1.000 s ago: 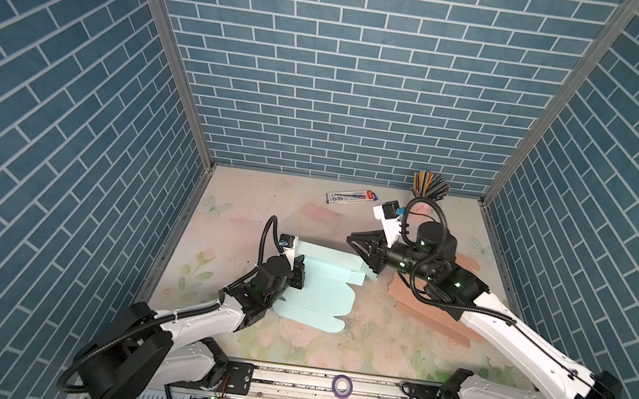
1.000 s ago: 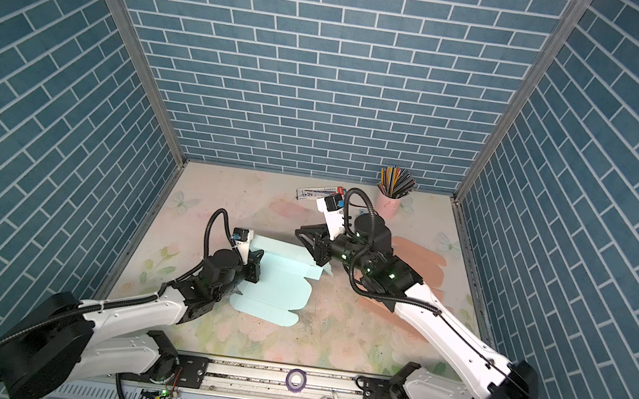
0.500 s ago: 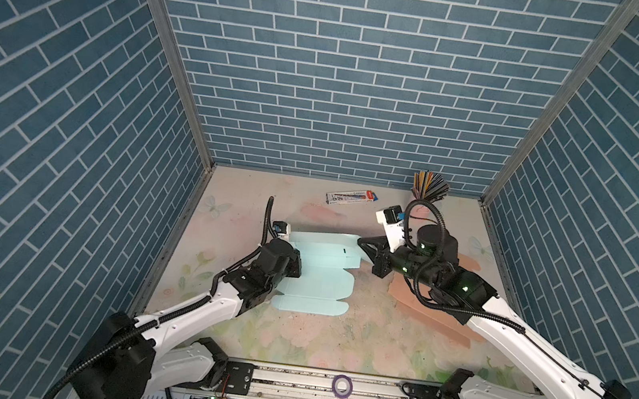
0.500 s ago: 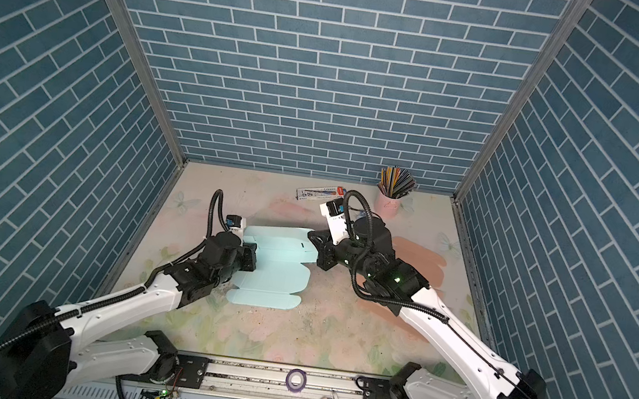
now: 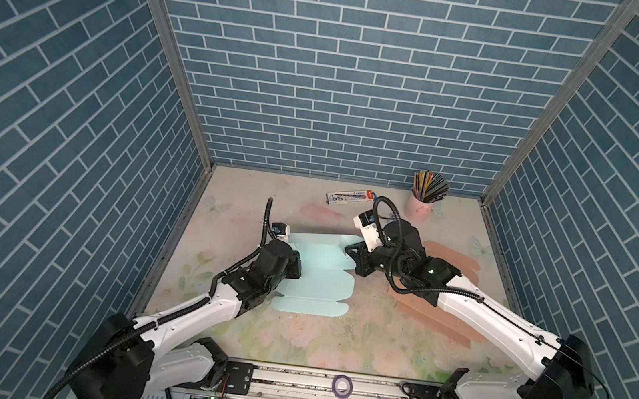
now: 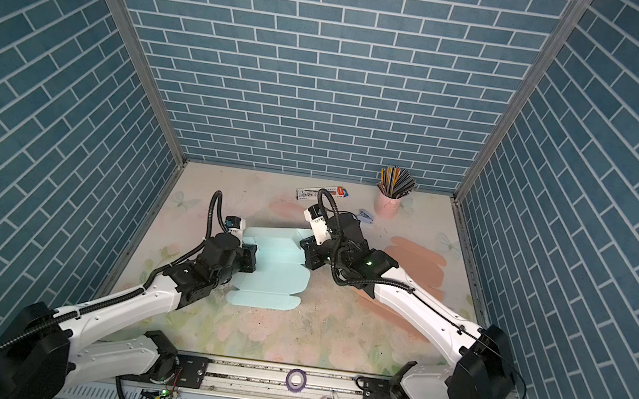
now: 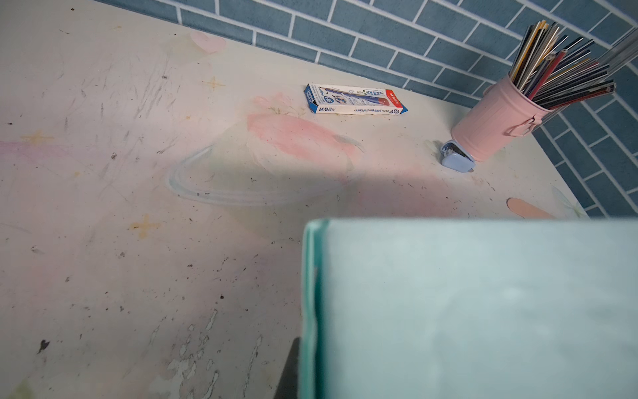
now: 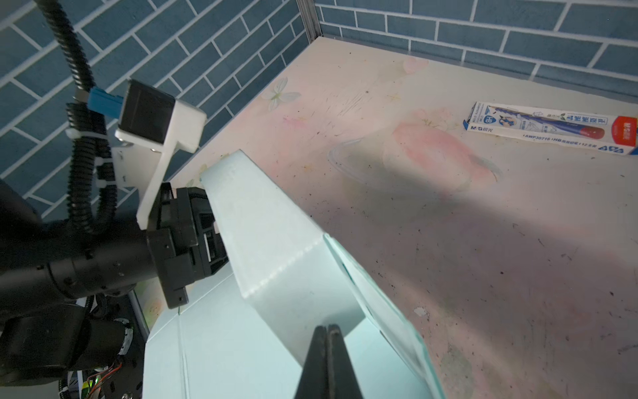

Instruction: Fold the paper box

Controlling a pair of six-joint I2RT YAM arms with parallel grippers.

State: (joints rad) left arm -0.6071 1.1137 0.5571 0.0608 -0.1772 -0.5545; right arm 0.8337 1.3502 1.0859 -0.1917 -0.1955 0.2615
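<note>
Robot lab cell, brick-print walls (image 5: 345,86), arm rail (image 5: 286,378)

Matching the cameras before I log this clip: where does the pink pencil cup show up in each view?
In a top view: the pink pencil cup stands at the far right corner of the table.
In a top view: the cup is at that same corner.
Left wrist: the cup stands beyond the paper box, full of pencils.
Right wrist: not in it.
Shared landmark: the blue-and-white pencil box, in all four views.
</note>
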